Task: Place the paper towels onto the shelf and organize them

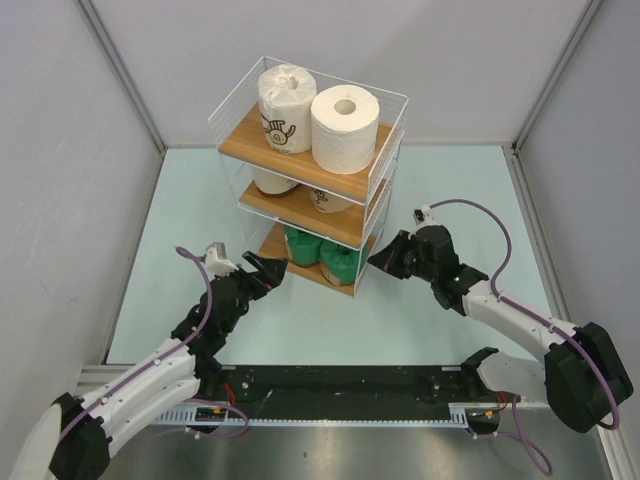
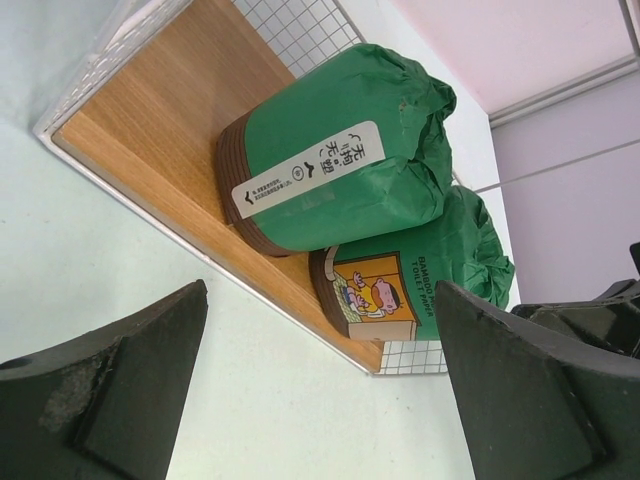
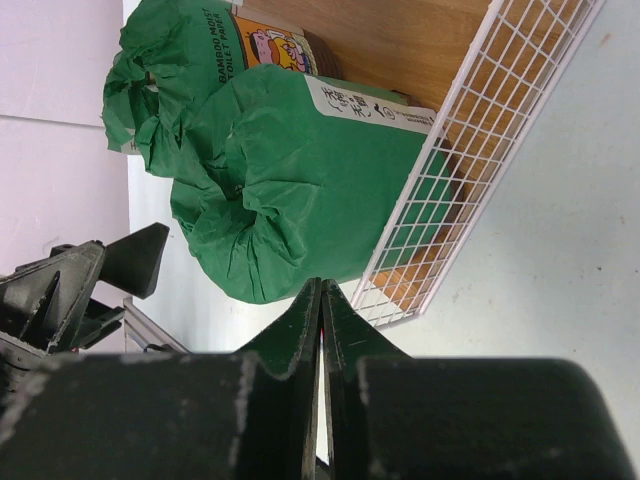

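Note:
The shelf (image 1: 238, 138) stands mid-table with all six paper towels on it. A white logo-wrapped roll (image 1: 285, 108) and a plain white roll (image 1: 344, 128) sit on the top board. Two beige rolls (image 1: 273, 182) (image 1: 330, 200) are on the middle board, two green rolls (image 1: 302, 246) (image 1: 340, 264) on the bottom one. My left gripper (image 1: 268, 272) hovers open and empty just off the shelf's front left corner, facing the green rolls (image 2: 340, 170) (image 2: 420, 280). At the shelf's right side my right gripper (image 3: 321, 290) is shut on nothing, close to a green roll (image 3: 290, 180) and the wire side (image 3: 470, 150).
Pale green tabletop (image 1: 450, 190) surrounds the shelf, enclosed by grey walls at left, right and back. A black rail (image 1: 340, 385) runs along the near edge between the arm bases.

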`<state>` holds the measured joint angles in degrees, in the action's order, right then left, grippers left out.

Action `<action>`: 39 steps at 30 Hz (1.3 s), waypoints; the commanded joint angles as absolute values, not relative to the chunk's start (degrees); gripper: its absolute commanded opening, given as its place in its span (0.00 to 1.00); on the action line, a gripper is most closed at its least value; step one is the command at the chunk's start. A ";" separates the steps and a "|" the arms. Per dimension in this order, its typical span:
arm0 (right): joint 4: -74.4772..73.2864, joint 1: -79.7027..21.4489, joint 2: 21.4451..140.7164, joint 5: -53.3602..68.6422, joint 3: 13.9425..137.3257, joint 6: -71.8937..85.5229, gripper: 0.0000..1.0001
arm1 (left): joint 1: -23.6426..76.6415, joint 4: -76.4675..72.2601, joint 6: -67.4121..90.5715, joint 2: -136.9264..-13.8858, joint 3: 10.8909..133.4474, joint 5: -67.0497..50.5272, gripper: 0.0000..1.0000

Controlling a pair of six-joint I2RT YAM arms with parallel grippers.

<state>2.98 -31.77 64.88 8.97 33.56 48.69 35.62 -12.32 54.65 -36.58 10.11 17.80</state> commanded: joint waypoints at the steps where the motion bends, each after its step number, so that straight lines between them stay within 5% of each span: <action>1: 7.29 -31.99 66.18 9.67 33.84 49.75 0.04 | 35.77 -11.16 55.81 -35.68 11.25 18.37 1.00; 39: 17.67 -29.97 77.78 13.01 37.18 52.38 0.02 | 35.86 -11.42 56.95 -38.93 10.55 17.84 1.00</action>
<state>14.96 -30.39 77.14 12.80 34.52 52.47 35.62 -10.94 56.12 -38.26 10.11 17.80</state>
